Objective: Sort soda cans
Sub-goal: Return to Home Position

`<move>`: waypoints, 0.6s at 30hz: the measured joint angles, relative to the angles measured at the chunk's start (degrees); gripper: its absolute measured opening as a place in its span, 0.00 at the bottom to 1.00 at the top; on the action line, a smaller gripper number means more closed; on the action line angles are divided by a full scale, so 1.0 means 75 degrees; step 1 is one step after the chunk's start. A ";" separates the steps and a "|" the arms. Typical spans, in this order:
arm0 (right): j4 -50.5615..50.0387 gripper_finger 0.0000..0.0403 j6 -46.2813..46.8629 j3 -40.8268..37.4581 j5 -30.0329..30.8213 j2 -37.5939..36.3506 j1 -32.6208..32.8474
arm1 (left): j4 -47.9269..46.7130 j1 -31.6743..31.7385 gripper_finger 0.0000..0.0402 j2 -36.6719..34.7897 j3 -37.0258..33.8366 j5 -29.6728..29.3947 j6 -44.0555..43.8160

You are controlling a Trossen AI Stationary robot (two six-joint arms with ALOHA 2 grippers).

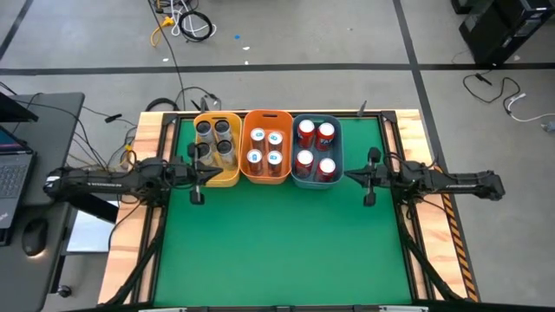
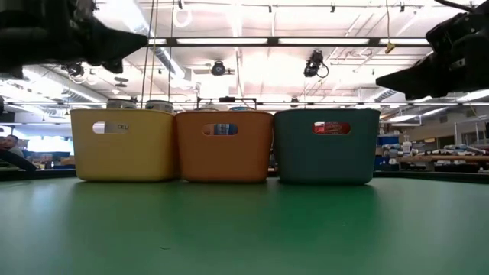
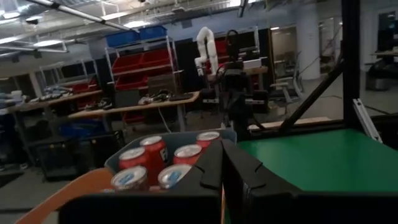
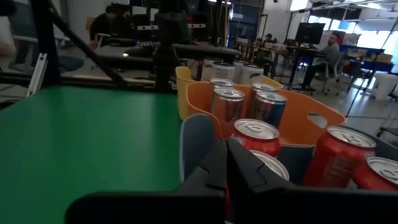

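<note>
All the soda cans stand upright in three bins at the table's far edge. Dark grey cans are in the yellow bin, white cans with blue marks in the orange bin, and red cans in the blue bin. My left gripper hovers shut over the yellow bin's near edge, pointing toward the table's right; its wrist view shows the fingers closed. My right gripper hovers shut just right of the blue bin, pointing left, fingers closed. Neither holds anything.
The green table top stretches from the bins to the near edge. In the low view the bins stand side by side, with both arms high above the table. A laptop and cables lie off the table's left side.
</note>
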 joint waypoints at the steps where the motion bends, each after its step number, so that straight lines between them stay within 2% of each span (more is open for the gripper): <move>1: 0.0001 0.00 0.0000 0.0000 -0.0002 0.0000 -0.0041 | -0.0170 0.0000 0.01 -0.0222 -0.0065 -0.0070 -0.0013; 8: -0.0087 0.00 0.0115 0.0000 -0.0509 0.0003 -0.0513 | -0.0960 0.0000 0.01 -0.1695 -0.0684 -0.0541 -0.0146; 14: -0.0189 0.00 0.0230 0.0003 -0.1048 0.0093 -0.1138 | -0.2532 0.0137 0.01 -0.2849 -0.0721 -0.0613 -0.0399; 18: -0.0187 0.00 0.0233 0.0002 -0.1051 0.0177 -0.1452 | -0.3075 0.0622 0.01 -0.3338 -0.0722 -0.0053 -0.0445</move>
